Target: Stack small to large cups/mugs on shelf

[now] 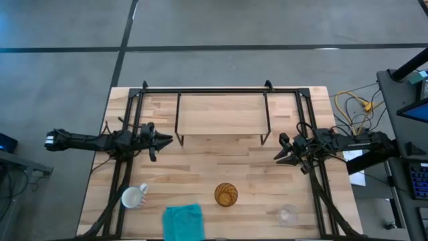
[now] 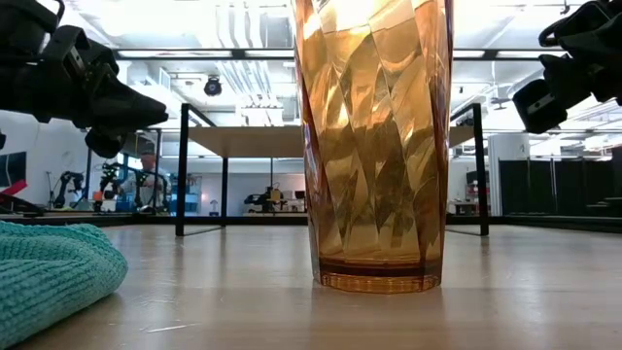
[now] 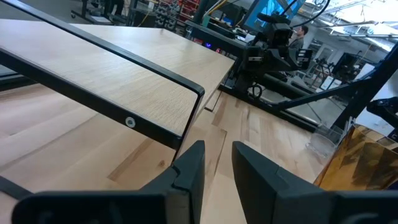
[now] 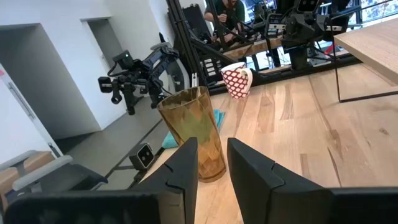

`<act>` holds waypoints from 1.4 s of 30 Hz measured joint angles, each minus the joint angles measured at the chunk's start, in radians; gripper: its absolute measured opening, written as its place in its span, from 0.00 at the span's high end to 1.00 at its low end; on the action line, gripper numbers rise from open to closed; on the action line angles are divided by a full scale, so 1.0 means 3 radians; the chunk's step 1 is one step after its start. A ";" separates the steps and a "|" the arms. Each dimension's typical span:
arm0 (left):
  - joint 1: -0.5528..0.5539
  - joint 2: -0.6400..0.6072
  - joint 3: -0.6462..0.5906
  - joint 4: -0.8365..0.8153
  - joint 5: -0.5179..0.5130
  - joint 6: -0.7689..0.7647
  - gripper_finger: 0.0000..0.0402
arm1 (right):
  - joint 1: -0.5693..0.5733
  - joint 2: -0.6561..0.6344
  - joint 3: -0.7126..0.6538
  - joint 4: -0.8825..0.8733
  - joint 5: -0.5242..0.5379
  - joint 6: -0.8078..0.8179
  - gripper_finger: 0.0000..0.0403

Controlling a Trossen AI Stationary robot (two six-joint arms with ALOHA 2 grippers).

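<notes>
No stacking done. Light-wood shelf on black wire frame, upper centre, is bare. White handled mug, amber ribbed tumbler and small clear glass stand along the lower edge. Left gripper and right gripper hover slightly parted, holding nothing.

tumbler: amber, ribbed | mug: white w/ red lattice | cloth: teal | shelf: lt wood, blk frame
</notes>
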 joint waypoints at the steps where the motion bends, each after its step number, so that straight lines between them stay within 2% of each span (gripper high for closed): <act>1: 0.0000 0.0000 0.0000 -0.0001 0.0000 0.0000 0.83 | 0.0000 -0.0001 0.0000 0.0000 0.0000 0.0000 0.80; 11: 0.0001 0.0000 0.0000 0.0000 0.0001 0.0000 0.83 | 0.0001 -0.0001 0.0000 0.0000 0.0078 0.0000 0.80; 13: 0.0000 0.0000 0.0000 0.0001 0.0001 0.0000 0.83 | 0.0001 0.0000 0.0000 0.0000 0.0365 0.0000 0.80; 16: 0.0001 0.0000 0.0000 0.0000 0.0001 0.0000 0.83 | 0.0001 0.0000 0.0000 0.0006 0.1176 0.0044 0.80; 19: 0.0001 0.0000 0.0000 0.0001 0.0000 -0.0001 0.83 | -0.0002 -0.0001 0.0000 0.0009 0.2040 0.0635 0.80; 21: 0.0000 0.0000 0.0000 0.0001 0.0001 0.0000 0.83 | 0.0001 -0.0001 0.0000 0.0013 0.2292 0.1219 0.80; 23: 0.0000 0.0000 0.0000 0.0012 -0.0004 0.0000 0.83 | 0.0002 -0.0001 0.0000 0.0014 0.2388 0.1566 0.80; 28: -0.0001 0.0000 0.0015 0.0029 -0.0020 -0.0001 0.83 | -0.0001 -0.0003 0.0000 0.0013 0.2343 0.1744 0.80; 33: -0.0001 0.0000 0.0056 0.0028 0.0006 -0.0004 0.83 | -0.0001 0.0000 0.0000 0.0053 0.1732 0.1793 0.80; 37: -0.0001 0.0020 0.0165 0.0024 0.0344 0.0012 0.83 | 0.0002 -0.0001 -0.0001 0.0592 0.1244 0.1580 0.80; 39: -0.0002 0.0032 0.0264 0.0026 0.0541 0.0023 0.83 | 0.0002 0.0000 -0.0001 0.0959 0.1165 0.1454 0.80; 42: -0.0002 0.0084 0.0449 0.0025 0.0654 0.0025 0.83 | 0.0002 -0.0001 0.0000 0.1418 0.1101 0.1255 0.80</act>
